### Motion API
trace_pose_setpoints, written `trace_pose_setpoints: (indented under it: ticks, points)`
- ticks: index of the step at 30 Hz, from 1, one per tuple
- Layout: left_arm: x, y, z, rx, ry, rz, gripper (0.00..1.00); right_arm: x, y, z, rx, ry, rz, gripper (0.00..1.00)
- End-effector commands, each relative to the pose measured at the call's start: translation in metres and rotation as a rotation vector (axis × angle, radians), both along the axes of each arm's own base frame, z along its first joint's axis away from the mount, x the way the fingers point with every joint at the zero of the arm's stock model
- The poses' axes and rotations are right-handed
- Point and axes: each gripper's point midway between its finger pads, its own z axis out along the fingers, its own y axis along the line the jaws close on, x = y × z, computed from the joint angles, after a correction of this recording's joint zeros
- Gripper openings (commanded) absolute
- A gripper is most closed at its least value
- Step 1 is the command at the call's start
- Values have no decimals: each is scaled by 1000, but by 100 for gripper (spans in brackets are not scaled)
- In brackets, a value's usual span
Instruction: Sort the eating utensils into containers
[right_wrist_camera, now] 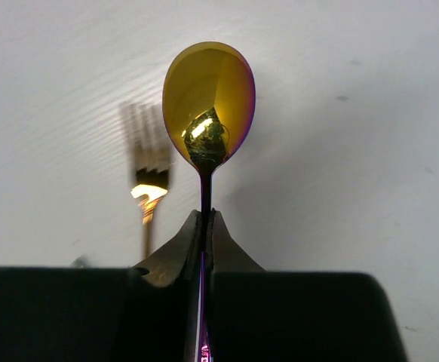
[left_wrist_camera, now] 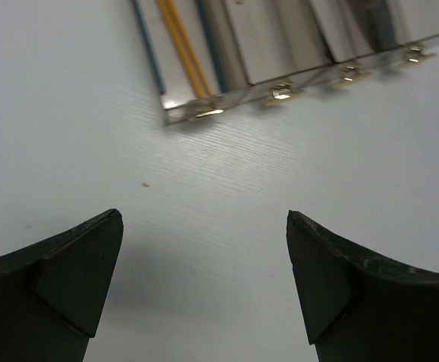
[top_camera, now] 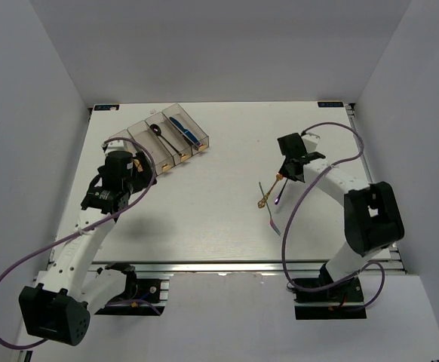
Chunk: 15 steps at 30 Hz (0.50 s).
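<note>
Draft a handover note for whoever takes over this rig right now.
Right gripper: shut on the purple-gold spoon, held above the table.
Left gripper: open, empty, near the bins' tagged ends.
Done: chopsticks, black spoon and blue knife are in the bins.
Left: bin the held spoon, then the gold fork and the green-pink utensil lying on the table.

On my right wrist feed, the purple-gold spoon [right_wrist_camera: 208, 98] has a glossy gold bowl with a thin purple rim and a purple stem. The fork [right_wrist_camera: 150, 187] is gold. My right hand [right_wrist_camera: 205, 225] and left hand [left_wrist_camera: 204, 226] are both matte black. The counter [top_camera: 204, 219] is plain white. The containers [left_wrist_camera: 280, 45] are clear grey with small yellow tags. I make out orange wooden chopsticks [left_wrist_camera: 182, 45], dark blue chopsticks [left_wrist_camera: 148, 53], a blue knife [top_camera: 180, 128] and a black spoon [top_camera: 160, 133].
</note>
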Motion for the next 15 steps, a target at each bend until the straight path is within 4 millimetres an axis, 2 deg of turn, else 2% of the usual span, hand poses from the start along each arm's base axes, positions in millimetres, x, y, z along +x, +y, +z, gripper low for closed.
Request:
trace_pose_setpoints:
  ticks: [1, 2, 3, 4, 5, 7, 9, 11, 12, 14, 15]
  points:
    - [9, -45, 23, -189, -86, -172, 98, 14, 56, 54, 67, -157, 328, 0]
    - [8, -60, 23, -252, -96, -230, 98, 8, 85, 68, 169, -184, 469, 0]
    - [14, -80, 42, -335, -181, -306, 98, 1, 99, 71, 210, -194, 544, 0]
    - [6, -109, 53, -485, -196, -420, 98, -4, 119, 82, 236, -233, 639, 0]
    - [4, -124, 63, -561, -237, -479, 98, -17, 138, 99, 298, -268, 738, 0]
    - [4, -147, 87, -746, -355, -555, 98, -39, 170, 116, 340, -314, 867, 0]
    - [-1, -162, 102, -841, -433, -631, 98, -55, 186, 139, 352, -375, 934, 0]
    - [0, -175, 101, -910, -415, -643, 98, -75, 208, 156, 385, -423, 1004, 0]
    - [0, -180, 111, -927, -453, -675, 98, -80, 213, 161, 403, -431, 1017, 0]
    - [0, -194, 107, -986, -418, -694, 98, -93, 228, 174, 443, -476, 1071, 0]
    - [-1, -198, 113, -1015, -439, -710, 98, -97, 232, 177, 452, -488, 1078, 0]
